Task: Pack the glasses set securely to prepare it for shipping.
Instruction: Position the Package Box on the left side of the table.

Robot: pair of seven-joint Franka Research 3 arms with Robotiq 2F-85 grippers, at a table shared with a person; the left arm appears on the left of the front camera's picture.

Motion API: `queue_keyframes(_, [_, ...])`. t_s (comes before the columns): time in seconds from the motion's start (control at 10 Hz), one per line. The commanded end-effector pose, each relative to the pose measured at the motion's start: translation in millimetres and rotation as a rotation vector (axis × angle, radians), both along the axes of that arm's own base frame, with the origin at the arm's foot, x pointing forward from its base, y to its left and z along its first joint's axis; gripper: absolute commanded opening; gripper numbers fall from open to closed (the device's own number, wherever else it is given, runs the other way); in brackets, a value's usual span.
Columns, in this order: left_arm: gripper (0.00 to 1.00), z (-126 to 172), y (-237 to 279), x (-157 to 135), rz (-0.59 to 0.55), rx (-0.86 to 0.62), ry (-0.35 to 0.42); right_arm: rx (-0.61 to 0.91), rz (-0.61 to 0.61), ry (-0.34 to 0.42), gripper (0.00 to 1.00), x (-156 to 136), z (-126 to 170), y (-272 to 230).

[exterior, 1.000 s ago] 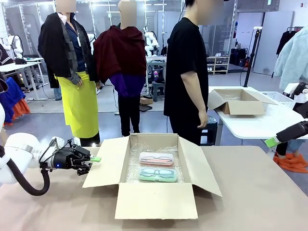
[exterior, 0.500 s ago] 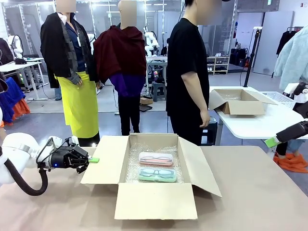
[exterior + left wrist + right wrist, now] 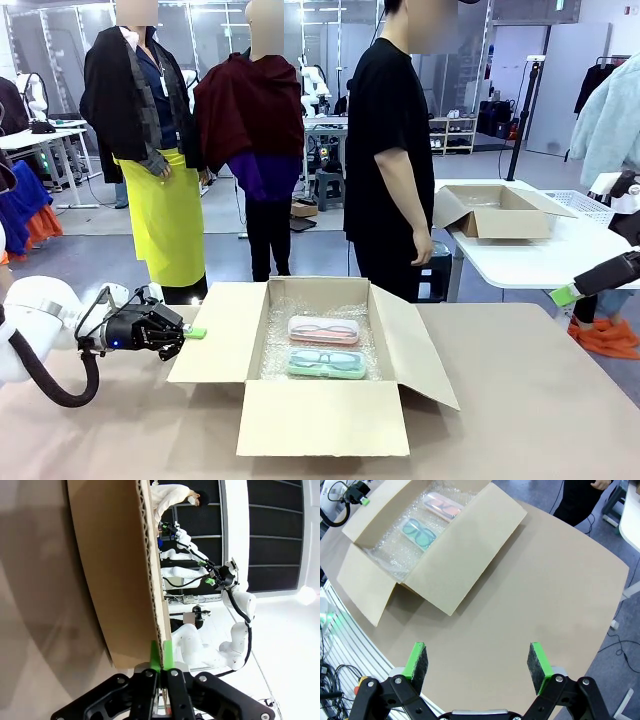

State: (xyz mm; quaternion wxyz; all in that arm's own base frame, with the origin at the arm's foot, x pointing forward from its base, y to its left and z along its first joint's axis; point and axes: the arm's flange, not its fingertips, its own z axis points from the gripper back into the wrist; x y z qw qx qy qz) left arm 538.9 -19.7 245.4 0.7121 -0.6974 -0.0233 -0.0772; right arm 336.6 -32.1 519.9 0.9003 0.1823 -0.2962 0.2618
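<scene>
Beige tabletop (image 3: 520,400) carries an open brown cardboard box (image 3: 320,420) lined with bubble wrap (image 3: 275,345). Inside it lie 2 flat rounded eyeglass cases with clear tops: the pale pink case (image 3: 324,329) at the 12 o'clock side, the mint green case (image 3: 326,363) just beside it at the 6 o'clock side. At 9 o'clock of the box, the left gripper (image 3: 196,332) reaches in level from the white left arm (image 3: 35,325), its green pads pressed together on the outer edge of the box's left flap (image 3: 210,335); the left wrist view shows the cardboard edge pinched between them. The right gripper (image 3: 477,661) hovers high over the table, fingers spread wide, holding nothing. A person in a black T-shirt (image 3: 385,150) stands at 12 o'clock.
</scene>
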Motion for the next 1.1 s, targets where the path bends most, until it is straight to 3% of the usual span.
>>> queue_keyframes(0.0, [0.00, 1.1, -0.1, 0.1, 0.000, -0.003, -0.001, -0.001, -0.012, 0.007, 1.00, -0.6, 0.3, 0.7])
queue_keyframes(0.2, [0.02, 0.0, 0.0, 0.0, 0.000, 0.000, 0.000, -0.001, -0.012, 0.007, 1.00, -0.6, 0.3, 0.7])
queue_keyframes(0.5, [0.02, 15.8, 40.0, -3.9, -0.020, 0.013, 0.027, -0.001, -0.012, 0.007, 1.00, -0.6, 0.3, 0.7])
queue_keyframes(0.7, [0.02, 20.9, 81.0, -4.0, -0.009, 0.033, 0.061, -0.001, -0.012, 0.007, 1.00, -0.6, 0.3, 0.7])
queue_keyframes(1.0, [0.02, 34.2, 169.1, -0.8, 0.039, 0.039, 0.016, -0.001, -0.012, 0.007, 1.00, -0.6, 0.3, 0.7])
